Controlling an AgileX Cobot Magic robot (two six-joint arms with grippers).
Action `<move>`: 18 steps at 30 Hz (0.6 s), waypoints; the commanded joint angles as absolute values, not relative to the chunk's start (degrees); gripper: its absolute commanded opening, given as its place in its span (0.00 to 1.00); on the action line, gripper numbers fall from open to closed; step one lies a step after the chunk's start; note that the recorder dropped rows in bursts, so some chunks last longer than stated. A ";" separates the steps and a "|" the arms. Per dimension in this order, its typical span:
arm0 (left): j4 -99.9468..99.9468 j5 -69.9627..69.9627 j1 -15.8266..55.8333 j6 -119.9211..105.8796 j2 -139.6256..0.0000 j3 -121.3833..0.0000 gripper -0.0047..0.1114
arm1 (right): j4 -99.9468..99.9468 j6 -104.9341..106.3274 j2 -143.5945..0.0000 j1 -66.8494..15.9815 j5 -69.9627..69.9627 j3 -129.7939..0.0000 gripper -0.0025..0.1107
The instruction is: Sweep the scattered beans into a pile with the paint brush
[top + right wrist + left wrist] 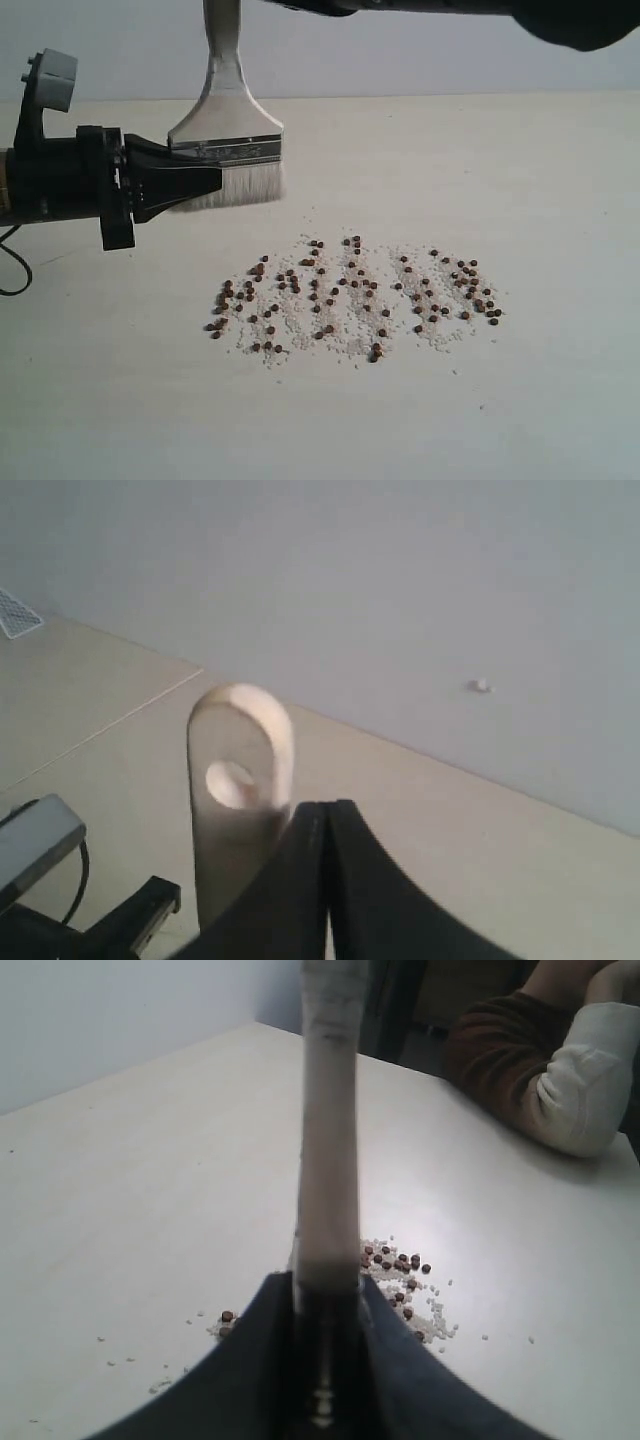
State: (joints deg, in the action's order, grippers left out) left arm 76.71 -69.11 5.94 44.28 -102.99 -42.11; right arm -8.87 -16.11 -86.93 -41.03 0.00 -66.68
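Upright paint brush [225, 115], pale holed handle, whitish bristles, left fingers [178, 180] clamping it, right fingers [305, 900] closed together

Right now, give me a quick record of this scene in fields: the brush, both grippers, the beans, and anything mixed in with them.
Paint brush: upright, bristles down, not touching the beans
Left gripper: shut on the paint brush, around the metal band and bristle tops
Right gripper: shut, next to the handle's holed end; contact unclear
Beans: scattered in a wide patch, not piled
Whitish grains: mixed among the beans
Table: pale, carries the whole patch
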 commanded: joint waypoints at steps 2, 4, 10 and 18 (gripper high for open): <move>75.97 -69.96 6.24 45.21 -103.08 -42.18 0.04 | -9.51 -14.75 -81.45 -36.64 5.07 -67.23 0.02; 75.97 -69.96 6.24 45.67 -103.08 -42.18 0.04 | -10.18 -14.20 -80.02 -34.73 8.90 -67.23 0.02; 79.25 -69.96 5.98 49.79 -103.31 -44.33 0.04 | -26.55 -11.85 -78.02 -29.47 30.13 -67.23 0.02; 83.72 -69.96 5.98 57.44 -104.01 -51.77 0.04 | -23.55 -2.10 -80.05 -18.71 36.10 -67.23 0.02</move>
State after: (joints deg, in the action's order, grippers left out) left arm 83.60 -69.00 5.94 55.80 -103.94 -49.90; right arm -27.58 -8.25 -79.34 -22.70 35.93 -66.82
